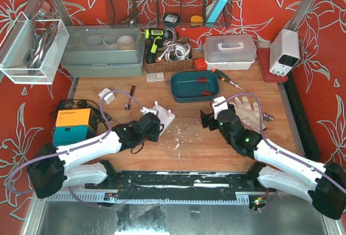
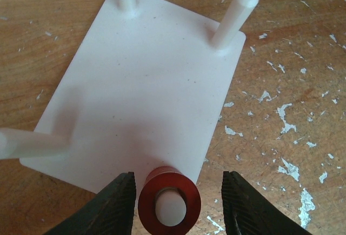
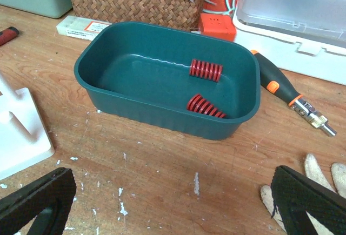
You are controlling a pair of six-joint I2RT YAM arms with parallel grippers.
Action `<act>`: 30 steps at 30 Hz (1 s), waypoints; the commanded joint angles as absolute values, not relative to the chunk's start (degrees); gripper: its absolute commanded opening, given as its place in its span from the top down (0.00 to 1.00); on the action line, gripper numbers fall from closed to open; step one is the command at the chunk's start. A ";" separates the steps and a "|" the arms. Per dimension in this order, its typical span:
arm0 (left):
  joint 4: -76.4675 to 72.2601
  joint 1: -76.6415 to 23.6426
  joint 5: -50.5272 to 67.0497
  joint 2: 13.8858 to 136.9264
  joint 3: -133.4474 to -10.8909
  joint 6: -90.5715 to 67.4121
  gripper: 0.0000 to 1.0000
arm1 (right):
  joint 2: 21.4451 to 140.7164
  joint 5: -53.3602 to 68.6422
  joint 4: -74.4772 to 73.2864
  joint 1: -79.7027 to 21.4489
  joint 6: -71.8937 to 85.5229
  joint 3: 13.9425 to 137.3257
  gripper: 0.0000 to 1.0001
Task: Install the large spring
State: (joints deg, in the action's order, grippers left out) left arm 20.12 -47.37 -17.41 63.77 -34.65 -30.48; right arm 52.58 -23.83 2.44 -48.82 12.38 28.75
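A white base plate [image 2: 146, 84] with several upright pegs lies on the wooden table; it also shows in the top view [image 1: 164, 114] and at the left of the right wrist view [image 3: 19, 129]. A red spring [image 2: 165, 178] sits over the plate's nearest peg. My left gripper [image 2: 178, 186] is open, its jaws on either side of that spring, with a clear gap on the right side. A teal tray [image 3: 162, 111] holds two more red springs [image 3: 205, 70] [image 3: 204, 107]. My right gripper [image 3: 173, 192] is wide open and empty, well above bare wood in front of the tray.
A screwdriver [image 3: 286, 92] lies right of the tray, and a work glove [image 3: 319, 178] by my right finger. A woven basket [image 3: 135, 0], a clear lidded box [image 3: 297, 8] and a grey bin [image 1: 102, 51] line the back. An orange and teal box [image 1: 73, 127] stands left.
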 commanded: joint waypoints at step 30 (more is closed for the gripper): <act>-16.89 -47.81 -18.24 54.74 -26.19 -10.19 0.00 | 93.61 -12.49 -6.29 -30.04 17.40 62.44 0.18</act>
State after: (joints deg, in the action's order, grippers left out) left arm -11.92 -47.51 -15.53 54.85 -28.10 -14.37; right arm 87.92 -17.23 -6.66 -32.77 19.42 57.89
